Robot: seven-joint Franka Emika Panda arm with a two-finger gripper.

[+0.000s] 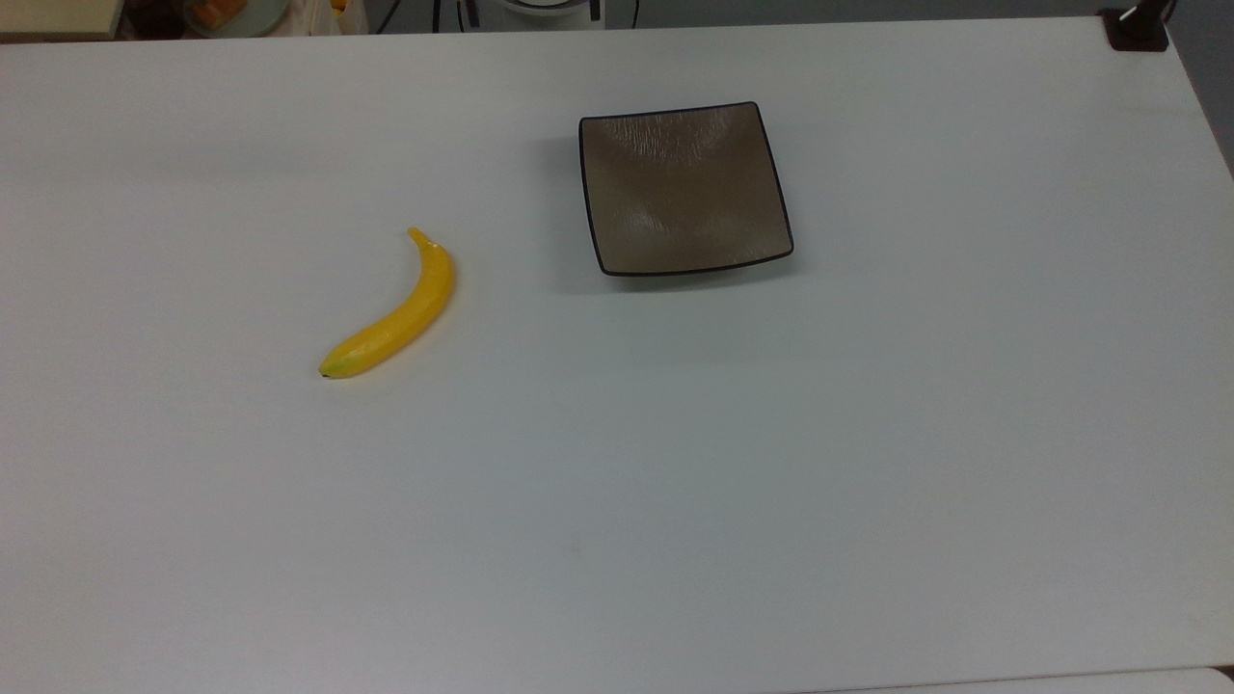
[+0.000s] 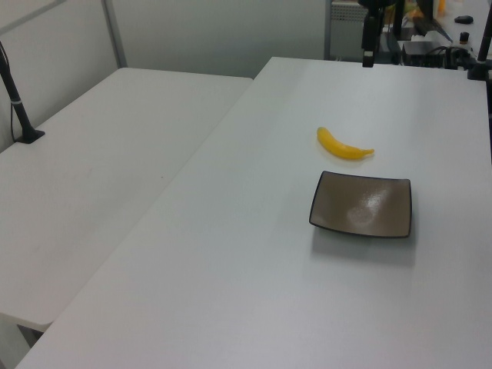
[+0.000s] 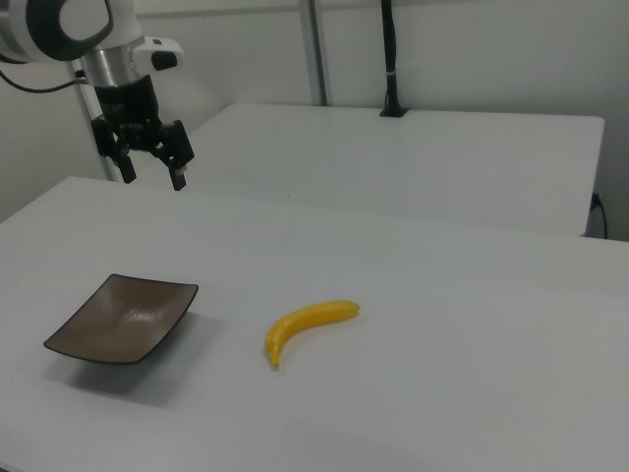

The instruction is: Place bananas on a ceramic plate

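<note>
Arm (image 3: 59, 25) cut by the right view's top and left edges; upper links out of frame. Dark post (image 3: 391, 59) on the far table runs off the right view's top. In the left view, gear (image 2: 400, 31) beyond the table's far end is too small to identify. Clutter (image 1: 231, 14) at the top view's upper edge is cropped.
</note>
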